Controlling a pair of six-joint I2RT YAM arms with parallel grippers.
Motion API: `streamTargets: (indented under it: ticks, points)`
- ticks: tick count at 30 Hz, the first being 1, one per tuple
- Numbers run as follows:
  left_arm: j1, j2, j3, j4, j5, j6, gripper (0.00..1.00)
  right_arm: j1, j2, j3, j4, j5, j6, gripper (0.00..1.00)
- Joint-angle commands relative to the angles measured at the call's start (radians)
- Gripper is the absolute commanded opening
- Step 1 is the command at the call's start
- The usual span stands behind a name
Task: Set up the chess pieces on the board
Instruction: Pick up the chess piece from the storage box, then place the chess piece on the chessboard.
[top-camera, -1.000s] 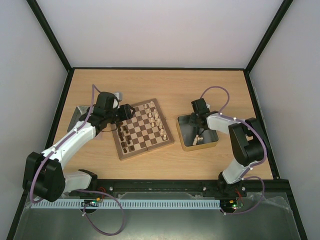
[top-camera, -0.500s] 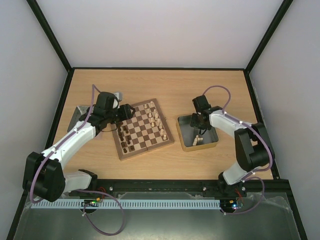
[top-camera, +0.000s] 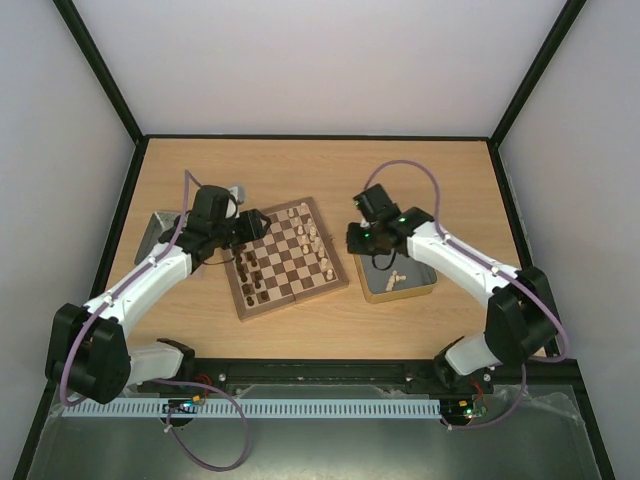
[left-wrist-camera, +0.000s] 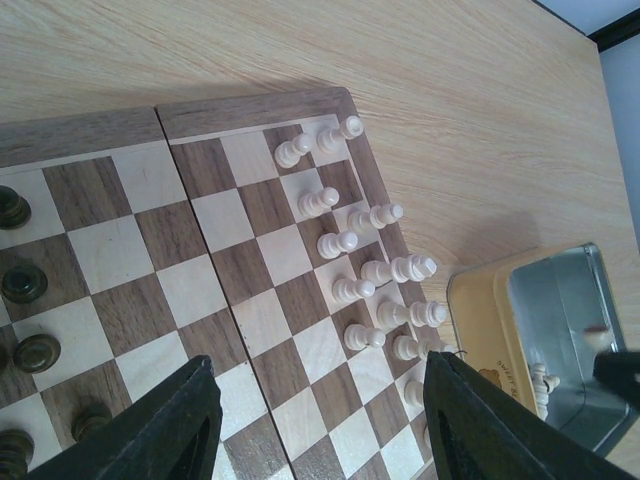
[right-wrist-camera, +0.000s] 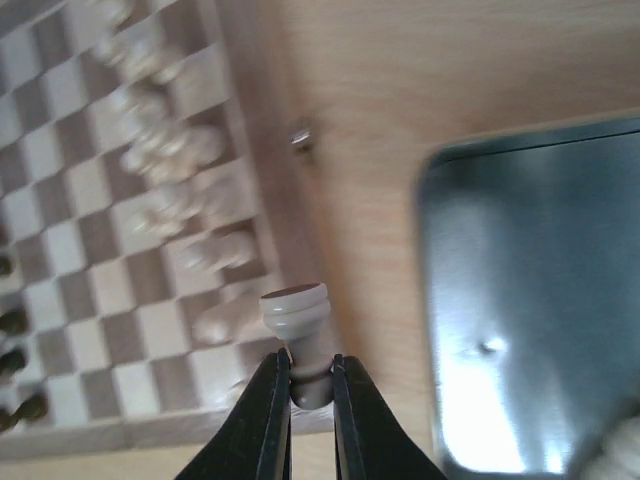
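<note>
The chessboard lies left of centre, with dark pieces along its left side and pale pieces along its right side. My left gripper is open and empty, well above the board's far left part; its view shows pale pieces in two files. My right gripper is shut on a pale chess piece, held base-outward above the table between the board's right edge and the tin. A few pale pieces lie in the tin.
An open metal tin with a yellow rim stands right of the board. Another metal tin lies at the left, partly under the left arm. Black frame rails border the table.
My right gripper has lifted out of the tin with a pale piece and moved left toward the board's right edge. The left arm has stayed still.
</note>
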Motion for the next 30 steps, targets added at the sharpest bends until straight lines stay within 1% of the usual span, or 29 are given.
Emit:
streamTargets:
  ticks: [1,6,13,19,25,30]
  points:
    - [0.008,0.005,-0.017,0.021,0.003,-0.011,0.58,0.157,0.060,0.068,-0.062,-0.020,0.043,0.09]
    - [0.007,0.000,-0.025,0.014,-0.012,-0.008,0.58,0.295,0.178,0.149,-0.073,0.008,0.048,0.09]
    - [0.009,-0.005,-0.037,0.007,-0.024,0.000,0.58,0.391,0.342,0.262,-0.129,0.049,0.019,0.09]
    - [0.012,-0.007,-0.050,0.006,-0.031,0.006,0.58,0.408,0.426,0.328,-0.173,0.059,-0.006,0.12]
    - [0.013,-0.005,-0.054,0.005,-0.031,0.010,0.58,0.409,0.441,0.357,-0.172,0.056,-0.005,0.18]
    - [0.016,-0.005,-0.053,0.005,-0.033,0.011,0.58,0.409,0.447,0.366,-0.158,0.057,0.000,0.19]
